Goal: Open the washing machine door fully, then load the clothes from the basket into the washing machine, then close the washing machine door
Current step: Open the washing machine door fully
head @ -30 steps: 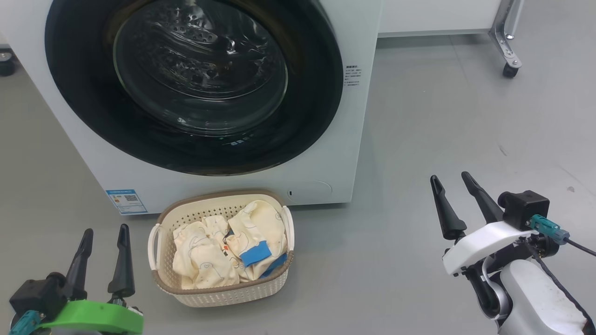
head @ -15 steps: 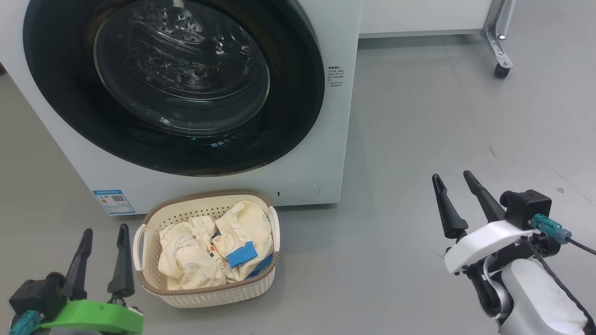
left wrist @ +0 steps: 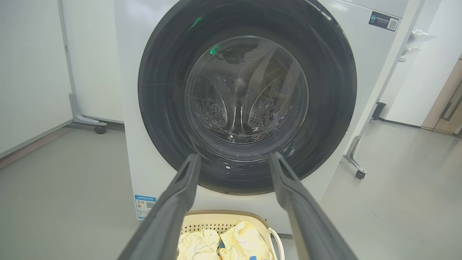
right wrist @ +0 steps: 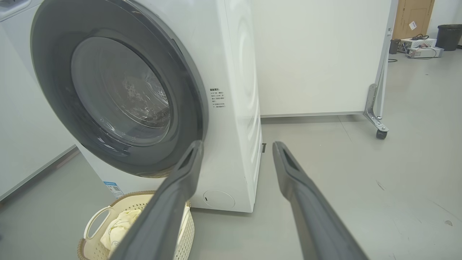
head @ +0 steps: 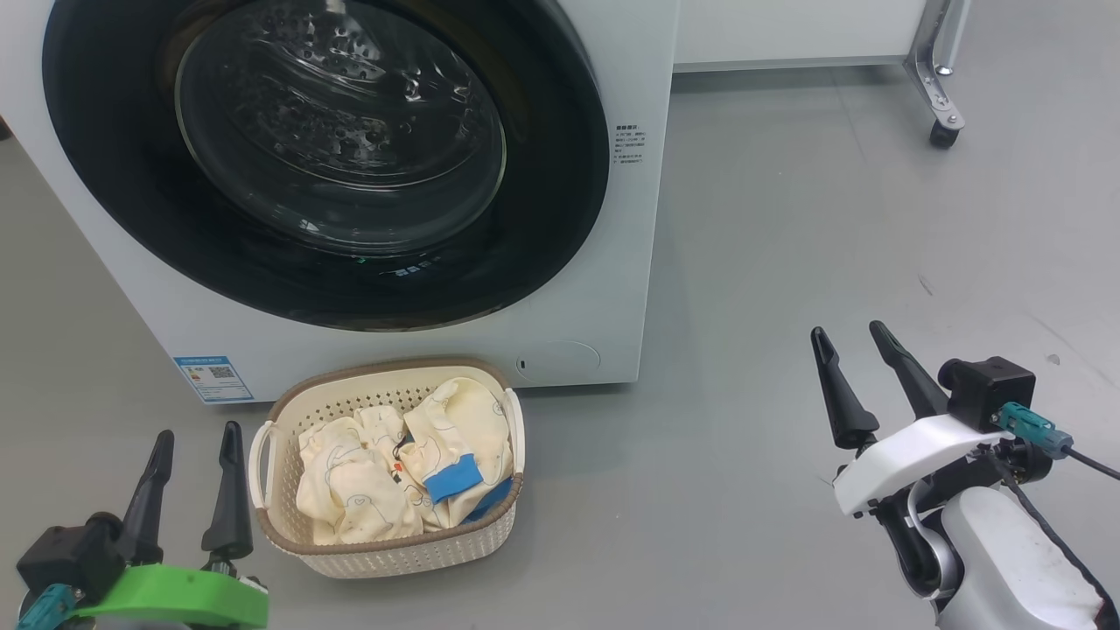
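Note:
The white washing machine [head: 612, 262] stands ahead, and its round black door [head: 131, 219] with the clear glass bowl lies shut against the front. On the floor before it sits the cream basket [head: 385, 556], holding several cream-yellow clothes [head: 359, 490] with blue cuffs. My left gripper [head: 197, 435] hovers open just left of the basket, nothing between its fingers. Far to the right, my right gripper [head: 846, 331] is open and empty over the floor. The left wrist view faces the door [left wrist: 325, 90] over the basket [left wrist: 223, 216]. The right wrist view shows the door [right wrist: 47, 72] at a slant and the basket [right wrist: 90, 249].
Grey floor spreads to the right of the machine. A white panel on a castor leg [head: 945, 131] stands at the back right. A blue label sticker [head: 210, 376] marks the machine's lower left corner.
The head camera shifted right between one second ago and half a second ago, sliding the machine and basket left in the picture. Since then nothing has moved. Both grippers stay open.

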